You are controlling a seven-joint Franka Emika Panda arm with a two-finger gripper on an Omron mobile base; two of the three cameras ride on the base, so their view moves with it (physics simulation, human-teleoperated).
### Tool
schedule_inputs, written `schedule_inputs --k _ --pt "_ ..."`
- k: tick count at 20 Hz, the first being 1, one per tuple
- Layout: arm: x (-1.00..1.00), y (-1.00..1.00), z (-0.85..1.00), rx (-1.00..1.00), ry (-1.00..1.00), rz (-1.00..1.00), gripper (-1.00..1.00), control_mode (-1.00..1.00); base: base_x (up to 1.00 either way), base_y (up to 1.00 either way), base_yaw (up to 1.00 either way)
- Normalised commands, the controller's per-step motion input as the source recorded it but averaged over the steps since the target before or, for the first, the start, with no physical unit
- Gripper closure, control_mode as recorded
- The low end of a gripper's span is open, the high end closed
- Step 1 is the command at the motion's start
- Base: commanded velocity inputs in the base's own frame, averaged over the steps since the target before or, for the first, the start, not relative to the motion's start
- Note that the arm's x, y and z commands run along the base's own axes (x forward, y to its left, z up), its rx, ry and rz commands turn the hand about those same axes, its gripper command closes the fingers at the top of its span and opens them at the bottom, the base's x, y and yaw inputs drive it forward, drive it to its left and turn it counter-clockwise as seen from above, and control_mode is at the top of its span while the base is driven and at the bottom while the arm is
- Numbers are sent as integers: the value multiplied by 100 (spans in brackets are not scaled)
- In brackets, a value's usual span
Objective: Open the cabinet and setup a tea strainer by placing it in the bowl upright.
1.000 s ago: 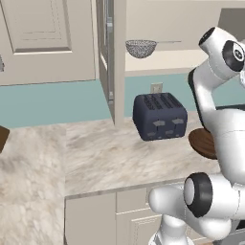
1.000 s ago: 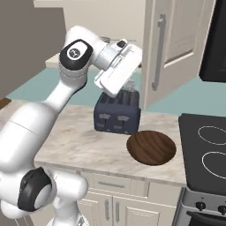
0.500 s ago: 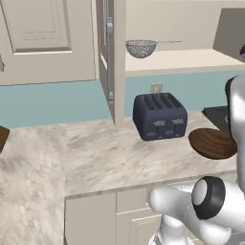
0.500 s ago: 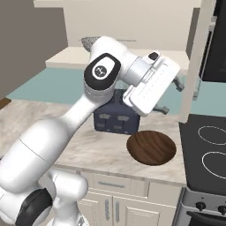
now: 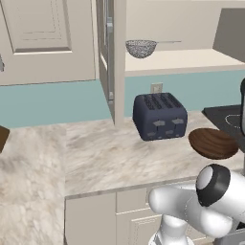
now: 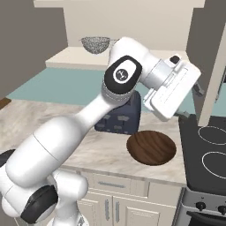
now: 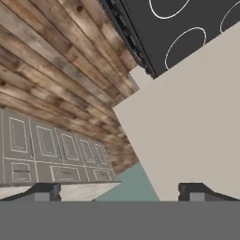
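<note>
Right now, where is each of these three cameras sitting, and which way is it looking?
Left base view: behind the arm's left, looking down at the toaster, wooden bowl and tea strainer on the open cabinet's shelf; white arm joints at lower right.
Right base view: behind the arm's right, same scene plus the stove; the arm rises from lower left.
Hand view: on the hand, two dark fingers apart, facing a beige door.
Both base views share toaster, bowl, strainer.

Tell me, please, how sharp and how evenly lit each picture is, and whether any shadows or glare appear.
Left base view: flat even light, no glare; strainer mesh crisp, toaster casts little shadow. Right base view: the arm's white shell shades softly to grey, bowl sharp. Hand view: soft and coarse, floor planks slightly blurred, fingertips dark.
</note>
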Motion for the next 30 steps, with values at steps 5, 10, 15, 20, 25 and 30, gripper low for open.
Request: schedule_inputs --k 5,10,15,20,25,30 --pt "0 36 0 3 -3 0 -100 -100 0 0 0" --pt "2 71 0 11 -12 2 -100 -100 0 0 0" --pt "12 85 -13 13 -21 9 -100 -100 0 0 0" --pt "27 45 -7 31 -47 5 -100 -100 0 0 0" --pt "16 62 -12 22 -72 12 -100 -100 0 0 0" --pt "12 72 -1 2 -78 16 -100 -100 0 0 0"
